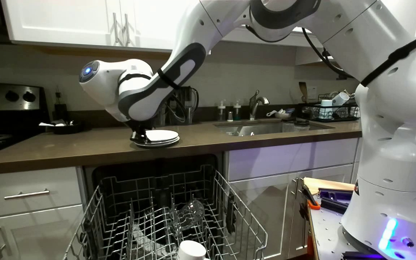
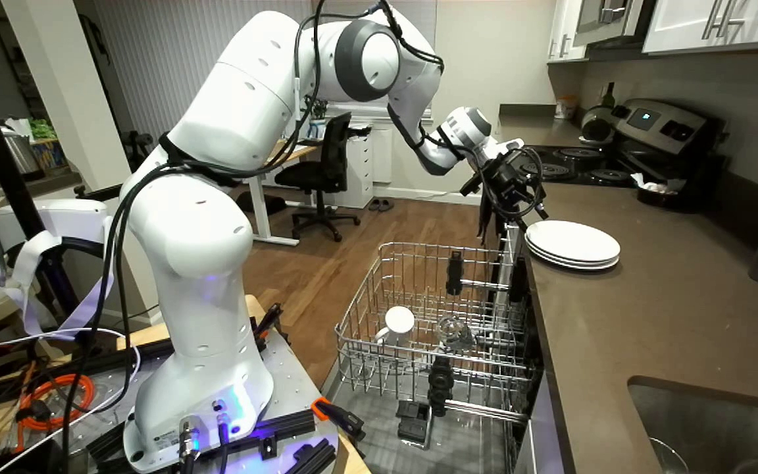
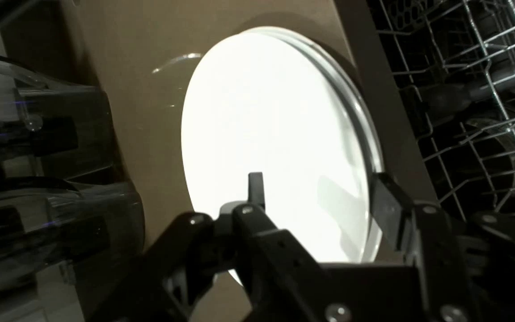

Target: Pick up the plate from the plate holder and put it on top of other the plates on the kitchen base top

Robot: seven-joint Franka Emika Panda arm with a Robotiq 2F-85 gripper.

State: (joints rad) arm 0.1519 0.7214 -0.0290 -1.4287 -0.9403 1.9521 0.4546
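Observation:
The plate (image 1: pixel 163 135) lies on top of the other plates (image 1: pixel 161 145), a low white pile near the front edge of the brown kitchen base top (image 1: pixel 96 144). The plate also shows in an exterior view (image 2: pixel 573 240) and the wrist view (image 3: pixel 257 120), slightly off-centre from the lower rims. My gripper (image 3: pixel 315 188) is open in the wrist view. One finger is over the plate's face, the other just outside its rim; I cannot tell if either touches. In both exterior views the gripper (image 1: pixel 141 136) is at the pile's edge. The plate holder (image 1: pixel 244 206) is pulled out below.
A white mug (image 1: pixel 191 250) and a clear glass (image 1: pixel 193 211) are in the wire basket. A sink (image 1: pixel 265 128) is along the worktop. Clear pitchers (image 3: pixel 47 129) stand behind the pile. A black bowl (image 1: pixel 67 127) stands near the stove (image 1: pixel 5 112).

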